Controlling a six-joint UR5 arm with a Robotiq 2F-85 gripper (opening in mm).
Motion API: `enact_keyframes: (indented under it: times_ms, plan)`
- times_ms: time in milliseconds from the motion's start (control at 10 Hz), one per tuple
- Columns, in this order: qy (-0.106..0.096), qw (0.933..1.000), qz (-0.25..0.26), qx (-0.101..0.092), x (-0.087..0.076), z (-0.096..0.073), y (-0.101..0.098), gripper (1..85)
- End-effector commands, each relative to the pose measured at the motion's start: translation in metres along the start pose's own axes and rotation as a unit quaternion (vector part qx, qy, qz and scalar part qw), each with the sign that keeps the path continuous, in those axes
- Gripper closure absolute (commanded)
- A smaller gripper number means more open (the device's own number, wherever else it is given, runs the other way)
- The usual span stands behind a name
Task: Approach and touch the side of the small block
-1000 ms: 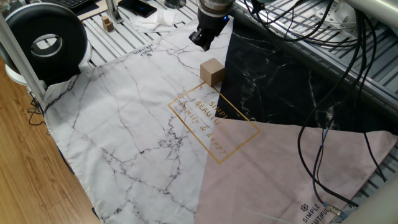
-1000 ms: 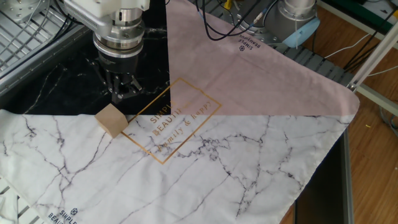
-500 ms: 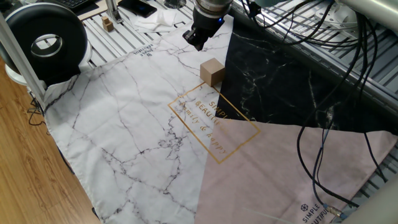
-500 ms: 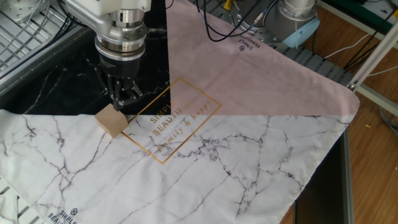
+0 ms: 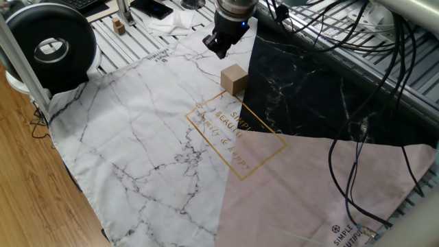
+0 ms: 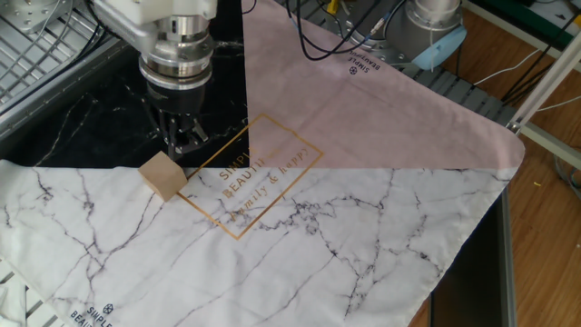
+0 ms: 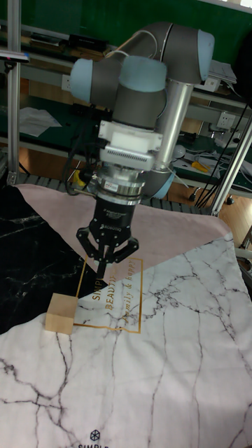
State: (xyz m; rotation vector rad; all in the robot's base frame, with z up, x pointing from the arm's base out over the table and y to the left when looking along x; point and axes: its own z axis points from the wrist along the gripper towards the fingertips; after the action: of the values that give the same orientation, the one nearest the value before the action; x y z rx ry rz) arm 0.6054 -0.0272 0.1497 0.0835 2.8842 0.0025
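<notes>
The small block (image 5: 234, 79) is a plain tan wooden cube resting on the cloth where the white marble and black marble parts meet, just off the corner of the gold printed frame. It also shows as the small block (image 6: 163, 175) and the small block (image 7: 61, 311). My gripper (image 7: 103, 269) points down at a slight tilt with its fingers drawn together to a point and nothing between them. It hovers well above the block; in the tall fixed view a narrow gap separates them. The gripper (image 5: 220, 46) sits just behind the block, and the gripper (image 6: 181, 145) is above its upper right corner.
The cloth (image 5: 151, 137) has white marble, black marble and pink parts. A round black device (image 5: 48, 42) stands at the far left corner, with a tiny wooden block (image 5: 119, 27) behind it. Cables (image 5: 357, 82) hang along the right side. The arm's base (image 6: 434, 27) stands beyond the pink part.
Over the last second the gripper has shifted slightly sideways. Since half a second ago it has barely moved. The block has stayed in place.
</notes>
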Motion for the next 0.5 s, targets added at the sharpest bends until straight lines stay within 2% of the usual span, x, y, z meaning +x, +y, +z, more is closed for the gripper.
enact_keyframes:
  times_ms: [0, 200, 400]
  plan:
    - [0.044, 0.9985, -0.028, 0.015, 0.023, 0.038, -0.045, 84.7]
    - [0.041, 0.9971, -0.038, 0.052, 0.015, 0.045, -0.082, 84.7]
    - [0.046, 0.9949, -0.064, 0.064, 0.008, 0.051, -0.117, 84.7]
